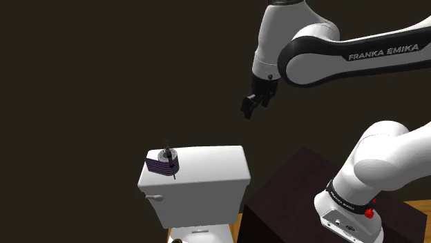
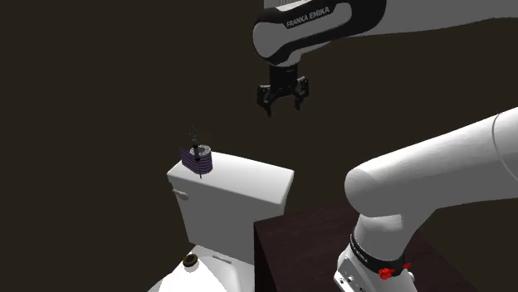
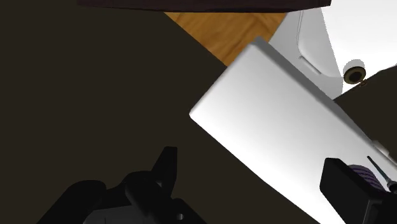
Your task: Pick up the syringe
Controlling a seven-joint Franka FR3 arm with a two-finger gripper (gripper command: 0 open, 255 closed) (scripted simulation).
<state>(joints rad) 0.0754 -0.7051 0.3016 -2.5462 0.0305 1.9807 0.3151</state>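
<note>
The syringe [image 1: 166, 163] is a thin dark-and-grey barrel with a dark needle and plunger. It rests on the white toilet tank lid [image 1: 211, 169] at the end toward the shoulder view's left. In the second exterior view the syringe [image 2: 197, 158] sits at the lid's left corner. My black gripper [image 1: 254, 105] hangs open in the air, well above the tank and off toward its right end, holding nothing. Its fingers stand apart in the second exterior view [image 2: 281, 98]. In the wrist view the gripper [image 3: 251, 165] looks down on the lid [image 3: 273, 108], with the syringe [image 3: 366, 175] beside one finger.
The white toilet bowl [image 1: 200, 235] lies below the tank, and a flush handle [image 1: 157, 198] sticks out of its front. My dark box stand [image 1: 290, 200] is close beside the tank. Wooden floor [image 3: 222, 28] shows below. Dark walls surround the scene.
</note>
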